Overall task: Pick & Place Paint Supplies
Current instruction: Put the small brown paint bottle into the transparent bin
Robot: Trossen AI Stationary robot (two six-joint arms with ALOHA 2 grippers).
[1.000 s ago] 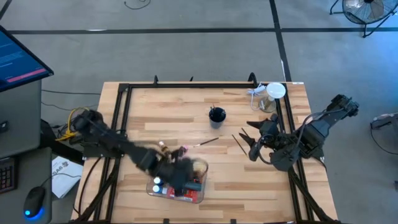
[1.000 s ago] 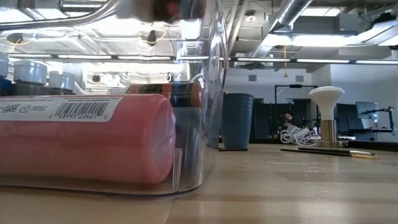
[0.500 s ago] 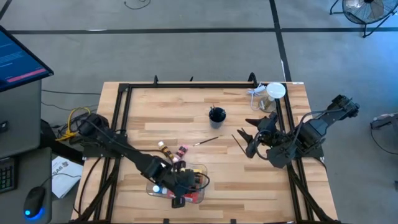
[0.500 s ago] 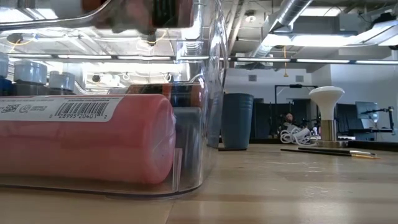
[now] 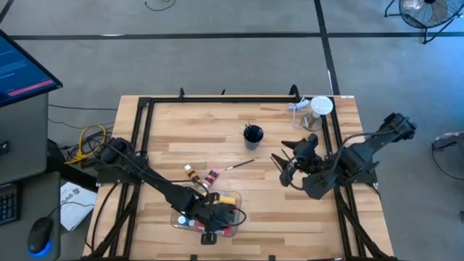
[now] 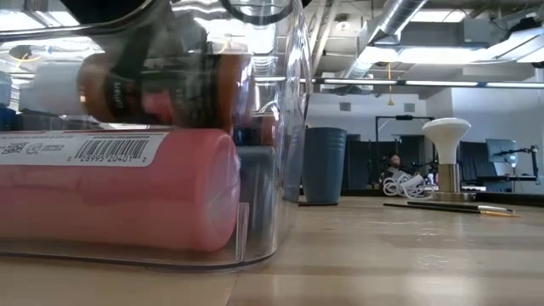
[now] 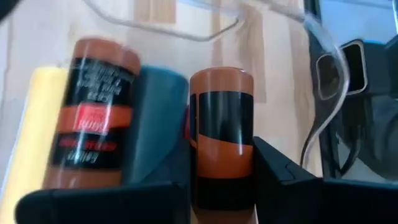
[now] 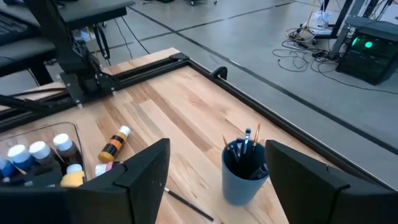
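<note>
Lower centre of the high view: the left gripper (image 5: 211,220) reaches into the clear bin (image 5: 233,230) near the table's (image 5: 167,130) front edge, its fingers (image 7: 283,171) pinching a brown paint bottle (image 7: 221,137) whose long axis runs straight ahead between them. A second brown bottle (image 7: 94,112) and a yellow one (image 7: 31,130) lie parallel just beside it, so open room inside the bin looks scant; letting go without jostling the neighbours appears to be the crux. Just above the bin, two small bottles (image 5: 201,175) and a thin brush (image 5: 239,165) wait loose on the table, the left arm the nearer. At centre right, the right gripper (image 5: 288,168) hovers with fingers spread wide, close to more brushes (image 5: 279,167) and facing the blue cup (image 8: 244,171) of brushes.
</note>
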